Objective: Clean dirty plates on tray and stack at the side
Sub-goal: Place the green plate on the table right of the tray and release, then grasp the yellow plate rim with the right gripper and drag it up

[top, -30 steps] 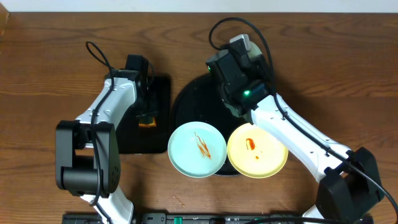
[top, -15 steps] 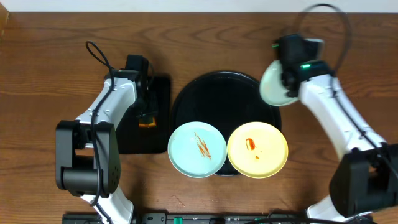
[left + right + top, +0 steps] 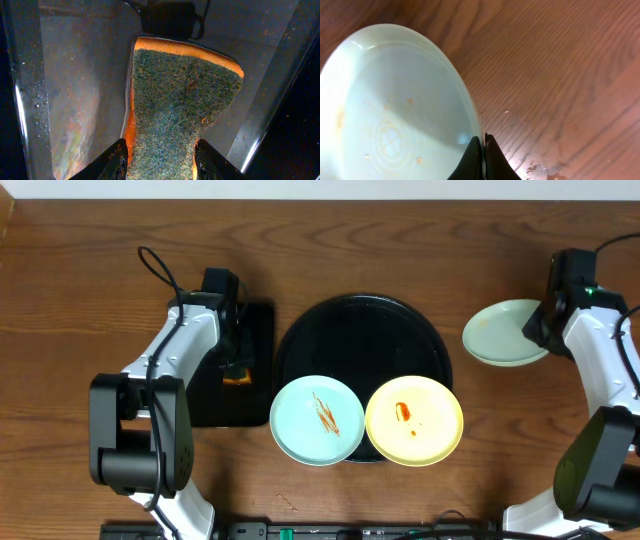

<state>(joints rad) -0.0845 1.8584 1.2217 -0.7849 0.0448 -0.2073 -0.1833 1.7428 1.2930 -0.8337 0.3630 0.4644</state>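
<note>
A round black tray [image 3: 355,340] lies mid-table. On its front part rest a mint plate [image 3: 318,420] with orange-red streaks and a yellow plate [image 3: 414,420] with a red smear. A third pale mint plate [image 3: 500,332] hangs over the bare wood right of the tray. My right gripper [image 3: 540,330] is shut on its rim. In the right wrist view that plate [image 3: 395,110] shows small brown specks, and the right gripper [image 3: 484,155] pinches its edge. My left gripper [image 3: 160,165] is part open around a sponge [image 3: 182,100], green scouring face over orange, above the rectangular tray.
A smaller rectangular black tray [image 3: 262,320] lies left of the round tray, under my left gripper [image 3: 235,365] and the sponge [image 3: 236,378]. Brown wood tabletop [image 3: 510,420] stretches to the right of the round tray. Both arm bases stand at the front edge.
The right arm has swung from over the back of the round tray out to the right, carrying the pale mint plate over the wood. The left arm has not moved.
</note>
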